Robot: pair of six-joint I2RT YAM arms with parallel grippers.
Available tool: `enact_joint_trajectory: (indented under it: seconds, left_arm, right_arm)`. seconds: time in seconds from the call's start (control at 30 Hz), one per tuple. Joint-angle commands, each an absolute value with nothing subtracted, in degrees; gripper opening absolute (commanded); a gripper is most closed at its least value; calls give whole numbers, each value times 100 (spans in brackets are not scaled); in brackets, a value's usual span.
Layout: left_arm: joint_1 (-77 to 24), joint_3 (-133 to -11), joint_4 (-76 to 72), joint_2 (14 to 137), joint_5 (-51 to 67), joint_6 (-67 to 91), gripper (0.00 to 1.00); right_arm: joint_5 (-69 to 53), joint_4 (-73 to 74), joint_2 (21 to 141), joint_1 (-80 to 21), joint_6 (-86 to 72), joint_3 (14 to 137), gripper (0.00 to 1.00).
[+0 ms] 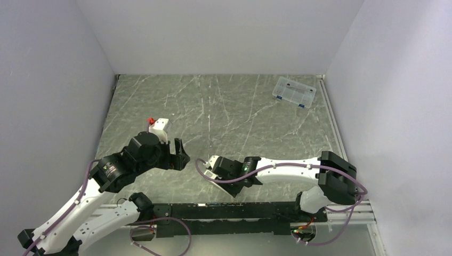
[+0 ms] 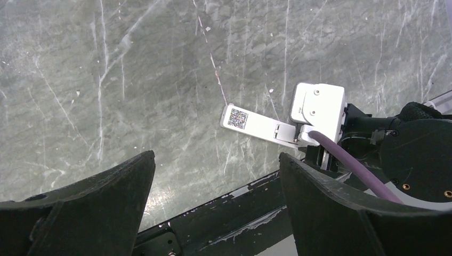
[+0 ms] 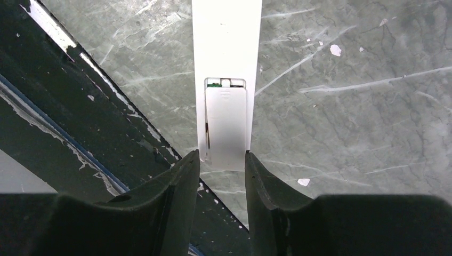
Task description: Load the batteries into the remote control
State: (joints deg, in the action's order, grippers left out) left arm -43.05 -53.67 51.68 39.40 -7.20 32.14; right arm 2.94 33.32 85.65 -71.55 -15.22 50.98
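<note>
Remote control [image 3: 226, 42] ends between narrowly parted right jaws; left jaws gape wide.

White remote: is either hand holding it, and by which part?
Left hand is open and empty. Right hand straddles the remote at its battery cover end; whether it actually grips cannot be told.

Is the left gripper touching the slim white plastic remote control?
Apart. In the left wrist view the slim white plastic remote control lies beyond the open left gripper, bare table showing between them.
</note>
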Motion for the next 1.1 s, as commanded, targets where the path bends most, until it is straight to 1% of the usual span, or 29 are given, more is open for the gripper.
enact_joint_trajectory:
  seconds: [0.0, 0.2, 0.3, 0.37, 0.53, 0.73, 0.93, 1.07]
  left_arm:
    - [-4306, -5379, 4971, 3954, -727, 3161, 92]
    - [-4307, -5379, 4949, 3963, -706, 3155, 93]
    - [-4302, -5377, 4956, 3996, -688, 3155, 93]
    - [-4305, -5379, 4952, 4012, -680, 3155, 93]
    - [-4306, -5370, 4944, 4016, -677, 3152, 93]
    - [-4306, -5370, 4947, 4025, -677, 3153, 93]
    - [-4302, -5370, 4956, 4025, -677, 3155, 93]
    - [-4301, -5370, 4941, 4025, -676, 3154, 93]
  right_arm:
    - [492, 3188, 8350, -7128, -1664, 5208, 40]
    - [775, 3304, 8017, -7128, -2024, 5251, 41]
    - [936, 3393, 7898, -7113, -2306, 5265, 40]
    - [1008, 3418, 7840, -7090, -2501, 5256, 36]
    - [1124, 3367, 7808, -7067, -2901, 5230, 22]
    - [1066, 3264, 8051, -7029, -3104, 5221, 11]
    - [1029, 3208, 8284, -6988, -3194, 5171, 6]
    - [965, 3129, 8364, -6963, -3230, 5114, 5]
